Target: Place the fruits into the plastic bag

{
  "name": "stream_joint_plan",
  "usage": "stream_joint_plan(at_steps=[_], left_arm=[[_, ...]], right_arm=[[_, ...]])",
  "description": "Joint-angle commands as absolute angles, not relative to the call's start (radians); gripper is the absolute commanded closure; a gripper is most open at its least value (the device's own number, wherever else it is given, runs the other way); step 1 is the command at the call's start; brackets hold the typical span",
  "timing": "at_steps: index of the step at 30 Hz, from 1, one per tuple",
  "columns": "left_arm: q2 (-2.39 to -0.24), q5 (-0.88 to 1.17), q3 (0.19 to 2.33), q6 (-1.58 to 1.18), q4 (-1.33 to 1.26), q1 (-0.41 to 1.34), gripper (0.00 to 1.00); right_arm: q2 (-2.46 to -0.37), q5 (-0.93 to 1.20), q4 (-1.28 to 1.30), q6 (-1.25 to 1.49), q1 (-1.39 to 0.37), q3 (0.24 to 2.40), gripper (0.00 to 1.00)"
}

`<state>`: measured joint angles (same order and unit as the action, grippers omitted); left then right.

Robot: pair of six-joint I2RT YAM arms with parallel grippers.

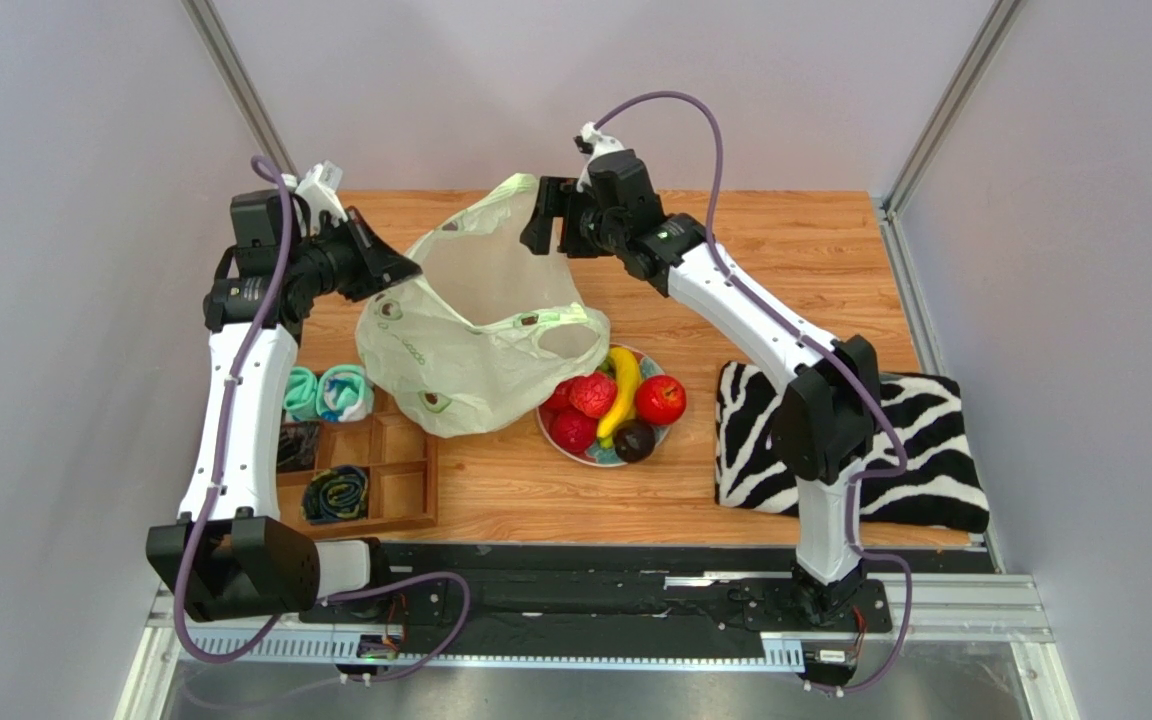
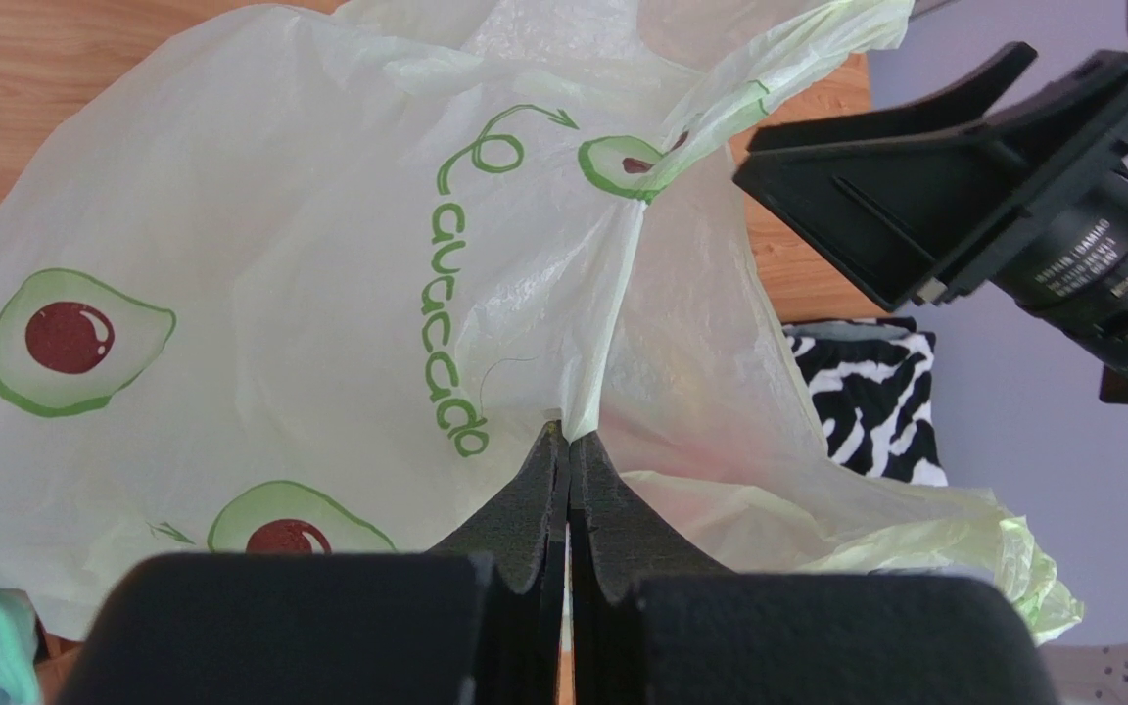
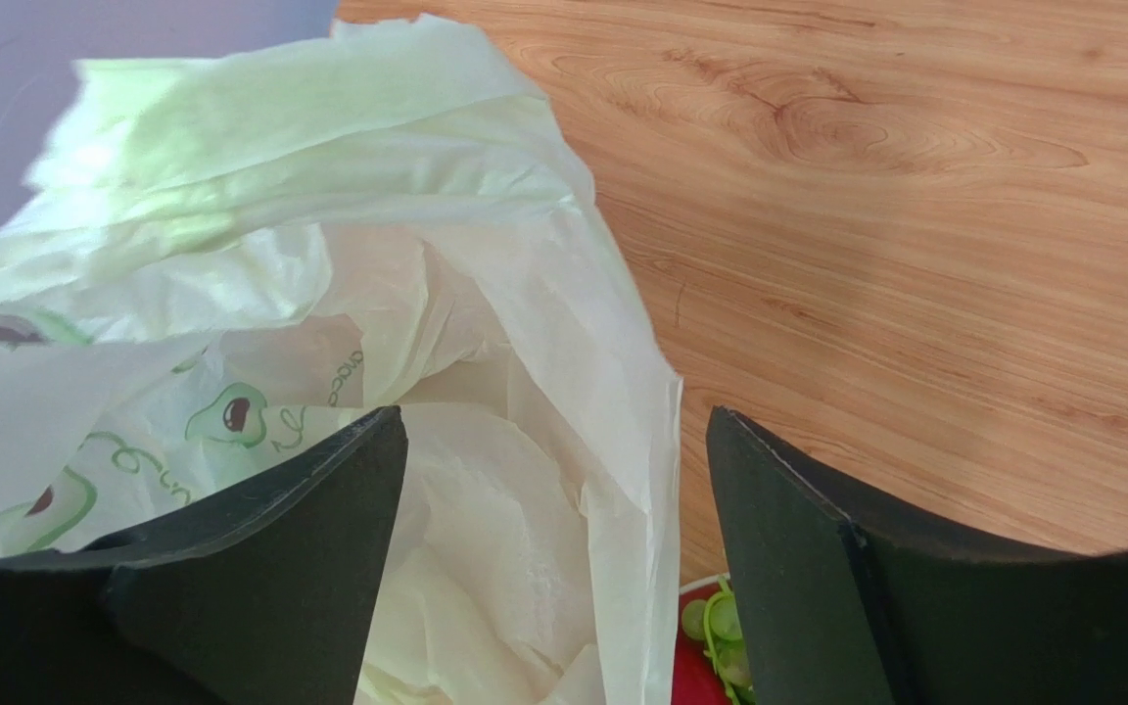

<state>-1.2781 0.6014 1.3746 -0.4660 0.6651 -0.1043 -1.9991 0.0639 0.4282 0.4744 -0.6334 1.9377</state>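
plastic bag (image 1: 470, 323): crumpled on the table (image 1: 838, 255), mouth up, right beside the plate (image 1: 605, 459).
left gripper (image 2: 570, 441): pinched tight on a fold of the bag's rim, holding that side up.
right gripper (image 3: 555, 434): jaws wide, the far rim lies between them, nothing gripped.
fruits (image 1: 612, 402): heaped on the plate, none seen in the bag.
bag mouth: likely being spread open.
next grip: close the right jaws on one layer of rim only, then draw gently away from the left so the thin film opens without tearing.
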Motion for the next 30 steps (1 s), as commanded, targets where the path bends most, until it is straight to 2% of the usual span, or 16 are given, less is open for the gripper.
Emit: stream_joint_plan(at_steps=[1,7,17,24,30], left_arm=[[-1.264,0.624,1.384,-0.474,0.621,-0.120,1.00],[-1.255,0.630,1.376,-0.471,0.609,-0.126,1.00],[-1.210,0.627,1.345,-0.456,0.611,-0.137,1.00],[-1.167,0.629,1.315,-0.457,0.589,-0.140,1.00],[-1.157,0.638,1.305,-0.468,0.583,-0.140,1.00]], right_arm=[[-1.844,0.087,0.327,0.422,-0.629,1.870,0.20],[-1.674,0.037,0.299,0.399,-0.604,1.729,0.20],[-1.384,-0.077,0.517,0.486,-0.423,1.350,0.22],[-1.327,0.125,0.574,0.494,-0.411,1.165,0.15],[-1.361,0.179,0.615,0.497,-0.411,1.109,0.14]])
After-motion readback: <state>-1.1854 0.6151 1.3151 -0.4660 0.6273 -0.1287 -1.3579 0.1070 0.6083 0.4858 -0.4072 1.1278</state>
